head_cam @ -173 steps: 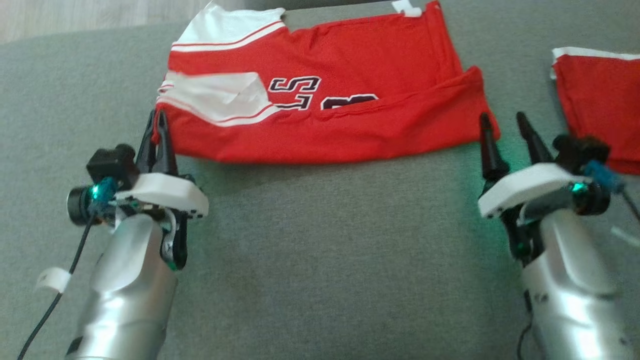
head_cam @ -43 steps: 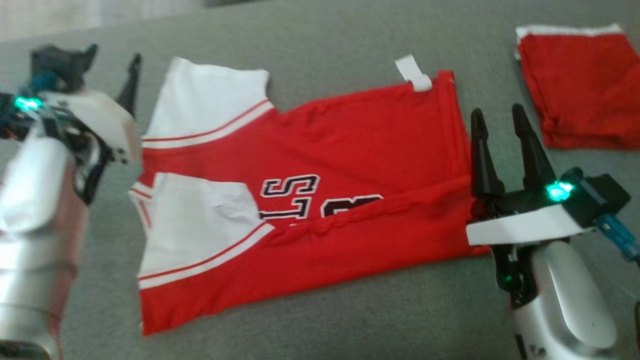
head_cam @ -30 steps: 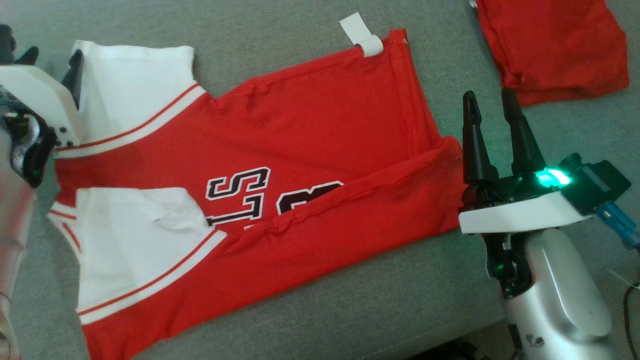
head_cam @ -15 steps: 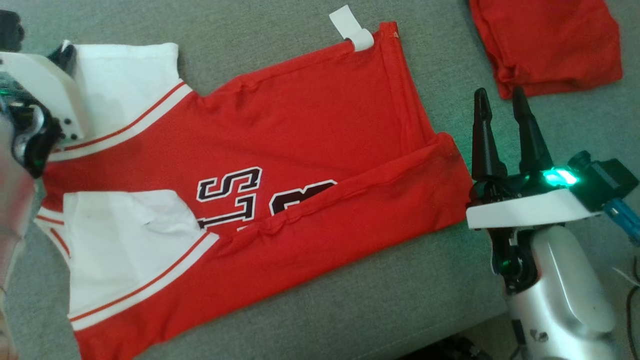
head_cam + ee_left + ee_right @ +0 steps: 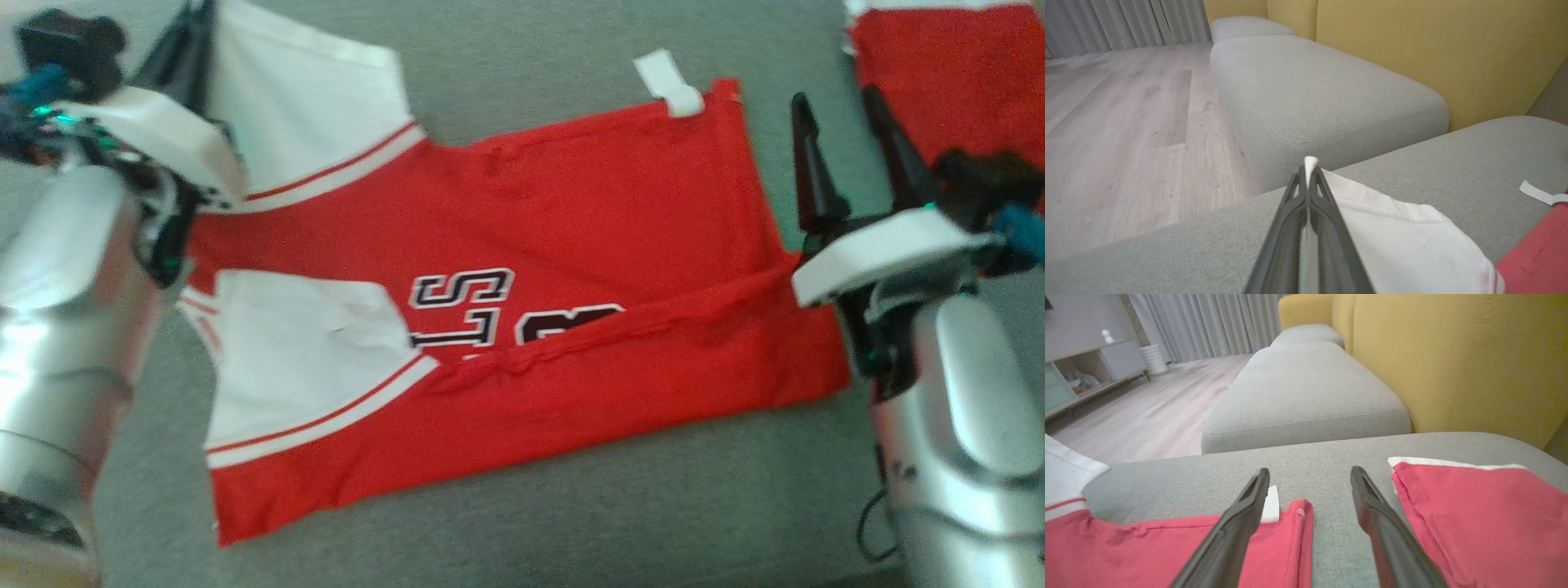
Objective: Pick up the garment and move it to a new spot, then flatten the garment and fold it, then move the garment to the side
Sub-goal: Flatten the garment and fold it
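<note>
The garment (image 5: 563, 245), a red jersey with white sleeves and dark lettering, lies spread on the grey sofa cushion (image 5: 571, 523), its lower edge folded up. My left gripper (image 5: 194, 20) is shut on the far corner of the upper white sleeve. In the left wrist view the closed left gripper (image 5: 1308, 169) pinches that white corner, with the sleeve (image 5: 1392, 237) trailing to the right. My right gripper (image 5: 834, 98) stands open just beyond the jersey's right hem. In the right wrist view the right gripper (image 5: 1310, 473) holds nothing and hovers over the hem (image 5: 1290, 547).
A second red garment (image 5: 939, 82) lies folded at the far right, close to my right gripper. A white tag (image 5: 669, 82) sticks out from the jersey's far hem. Beyond are another grey cushion (image 5: 1323, 94), a yellow backrest (image 5: 1433, 53) and wooden floor (image 5: 1126, 122).
My left gripper has closed on the white sleeve corner. The head camera has shifted, so the whole picture has moved. The right gripper stays open beside the hem.
</note>
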Robot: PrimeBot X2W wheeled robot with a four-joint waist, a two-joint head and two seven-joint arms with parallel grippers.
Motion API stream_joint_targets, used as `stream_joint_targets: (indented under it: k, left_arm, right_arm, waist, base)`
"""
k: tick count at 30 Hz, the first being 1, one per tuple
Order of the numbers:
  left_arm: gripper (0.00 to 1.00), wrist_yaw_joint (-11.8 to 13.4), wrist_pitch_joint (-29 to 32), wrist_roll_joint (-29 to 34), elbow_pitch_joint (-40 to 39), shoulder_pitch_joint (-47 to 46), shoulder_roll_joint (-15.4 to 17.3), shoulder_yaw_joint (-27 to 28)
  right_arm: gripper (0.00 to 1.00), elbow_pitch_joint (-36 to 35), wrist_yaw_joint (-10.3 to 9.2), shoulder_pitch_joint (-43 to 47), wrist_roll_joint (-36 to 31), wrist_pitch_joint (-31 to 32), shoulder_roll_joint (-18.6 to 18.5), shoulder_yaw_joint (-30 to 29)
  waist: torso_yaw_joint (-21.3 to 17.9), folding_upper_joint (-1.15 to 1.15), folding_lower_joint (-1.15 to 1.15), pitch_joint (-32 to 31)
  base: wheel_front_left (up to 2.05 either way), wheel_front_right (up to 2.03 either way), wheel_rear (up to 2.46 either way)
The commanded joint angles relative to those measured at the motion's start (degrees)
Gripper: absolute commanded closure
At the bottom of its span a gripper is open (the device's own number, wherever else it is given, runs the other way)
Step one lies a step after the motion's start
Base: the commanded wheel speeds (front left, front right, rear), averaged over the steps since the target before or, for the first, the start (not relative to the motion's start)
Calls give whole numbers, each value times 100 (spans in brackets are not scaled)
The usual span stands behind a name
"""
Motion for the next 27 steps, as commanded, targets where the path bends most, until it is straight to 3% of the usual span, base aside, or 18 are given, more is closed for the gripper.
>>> stream_joint_targets:
  k: [1,5,11,22,23,24,27]
  left_arm:
    - [100,31,-123,64,-191,-142,166,127]
    - [100,34,-445,337,-693,186,26,-205]
    - [100,80,-323,417,-1440,520,44,-433]
    - [100,251,55,369,-2344,693,162,-539]
    - [100,269,79,365,-2380,696,176,-538]
    - [100,290,100,362,-2405,696,193,-534]
    - [100,353,136,351,-2432,686,251,-503]
  right_arm:
    - [0,-136,-4,-247,-113,186,-75,30]
    - [0,392,-4,-777,-463,1091,-299,-256]
    - [0,1509,-4,-1320,-361,1715,-652,-261]
    - [0,3210,-4,-2000,-658,1752,-1015,-60]
    - [67,3324,-4,-2045,-655,1757,-1029,1]
    - [100,3412,-4,-2093,-651,1736,-1045,53]
    - [100,3582,-4,-2284,-567,1550,-1091,110]
  waist:
    - [385,0,0,-204]
    - [849,0,0,-310]
    - [1200,0,0,-232]
    - [1412,0,0,12]
    - [1415,0,0,23]
    - [1413,0,0,34]
    - [1375,0,0,43]
  base:
    - [0,0,0]
    - [0,0,0]
    - [0,0,0]
    - [0,0,0]
    - [0,0,0]
    - [0,0,0]
    - [0,0,0]
